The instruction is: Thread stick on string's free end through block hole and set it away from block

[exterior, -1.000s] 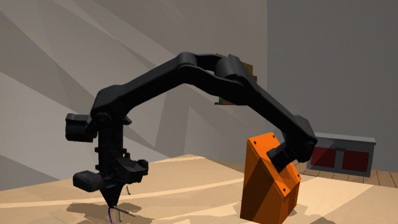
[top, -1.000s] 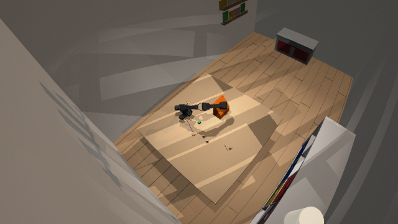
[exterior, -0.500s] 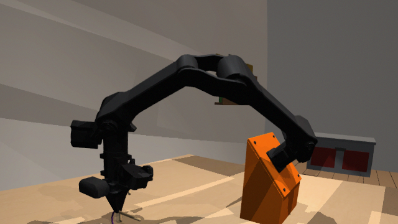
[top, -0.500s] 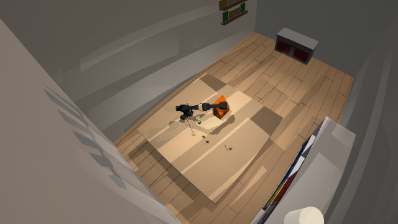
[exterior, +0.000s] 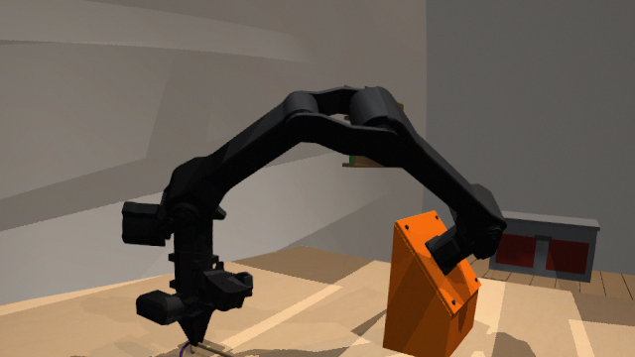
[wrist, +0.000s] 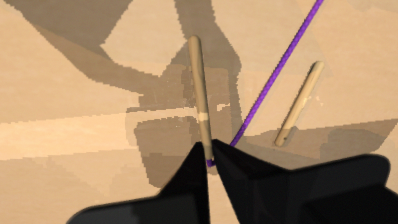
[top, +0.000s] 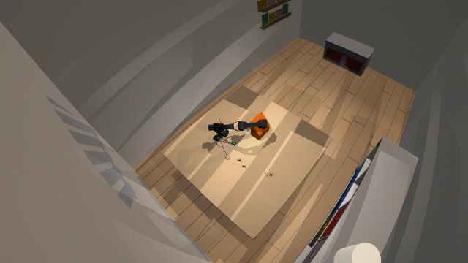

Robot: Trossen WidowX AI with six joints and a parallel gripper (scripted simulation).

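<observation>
Claw [top: 219, 139] [exterior: 196, 343] [wrist: 206, 146] pinching stick [top: 229, 140] [exterior: 218, 350] [wrist: 200, 90] near its string end, low over bench [top: 234, 197] [exterior: 298, 293] [wrist: 50, 100]. Long axis running out ahead of the fingertips, bare end foremost, roughly toward small green piece [top: 234, 143], probably the block; hole not readable from here. Purple string [top: 224, 149] [exterior: 184, 349] [wrist: 280, 70] leading off at an angle to button [top: 227, 157], beyond the claw's other side. Not threaded yet, judging by the bare shaft. Next, likely: line up shaft with hole, then push straight. Risk: skewed entry, nudging block.
</observation>
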